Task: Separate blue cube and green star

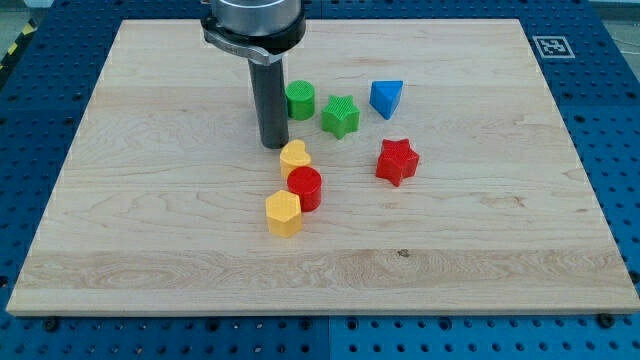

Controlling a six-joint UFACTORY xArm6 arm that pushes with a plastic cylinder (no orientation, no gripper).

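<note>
The work surface is a light wooden board (pixel 180 260) with visible grain. It lies on a blue perforated table (pixel 610 120) that shows on all sides of it. A black-and-white fiducial marker (pixel 550 45) sits at the board's corner toward the view's top right. A strip of yellow-black hazard tape (pixel 15 45) shows at the view's top left edge. No container is in view; all blocks lie directly on the board.

I carry no jaws; my arm ends in a straight dark rod, so there is nothing to spread or press together. My tip (pixel 275 146) rests on the board, with the rod rising to a grey collar at the view's top.

Task items: the blue cube (pixel 386 98) lies at about 2 o'clock from my tip, well apart from it. The green star (pixel 340 116) lies at about 2 o'clock from my tip, nearer than the cube. The star sits at about 8 o'clock from the blue cube, near it, with a narrow gap between them.

Other blocks:
- The green cylinder (pixel 300 100) stands just beside my rod at about 1 o'clock from the tip, and close to the star.
- The yellow heart (pixel 295 156) lies just beside my tip at about 4 o'clock.
- The red cylinder (pixel 305 188) touches the heart at its 6 o'clock side.
- The yellow hexagonal block (pixel 283 213) touches the red cylinder at its 7 o'clock side.
- The red star (pixel 396 161) lies apart, at about 6 o'clock from the blue cube.
</note>
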